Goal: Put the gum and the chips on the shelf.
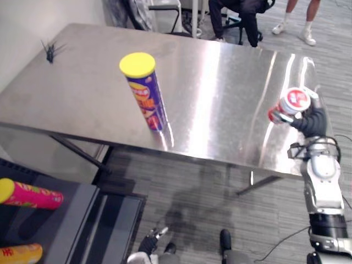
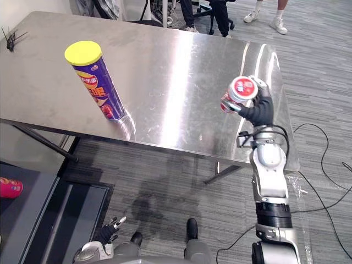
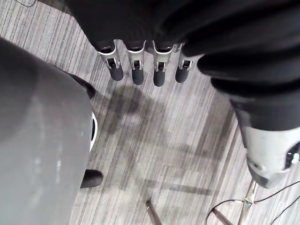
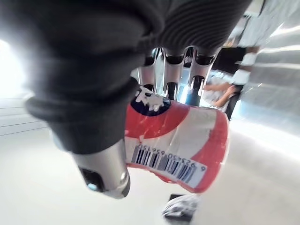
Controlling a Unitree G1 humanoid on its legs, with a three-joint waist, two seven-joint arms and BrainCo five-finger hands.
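A purple chips can (image 1: 146,93) with a yellow lid stands upright near the front edge of the steel table (image 1: 220,82). The gum (image 1: 293,102), a red and white canister, is lifted above the table's right end, with my right hand (image 2: 259,111) curled round it. In the right wrist view the gum (image 4: 178,145) lies between the thumb and the fingers (image 4: 171,75). My left hand (image 2: 111,226) hangs low over the floor in front of the table, its fingers (image 3: 136,70) straight and holding nothing.
A dark shelf (image 1: 71,220) stands at the lower left, with a pink can (image 1: 33,195) and a yellow can (image 1: 19,254) standing in it. A small black object (image 1: 50,52) sits at the table's far left. People's legs (image 1: 297,22) and chairs are behind the table.
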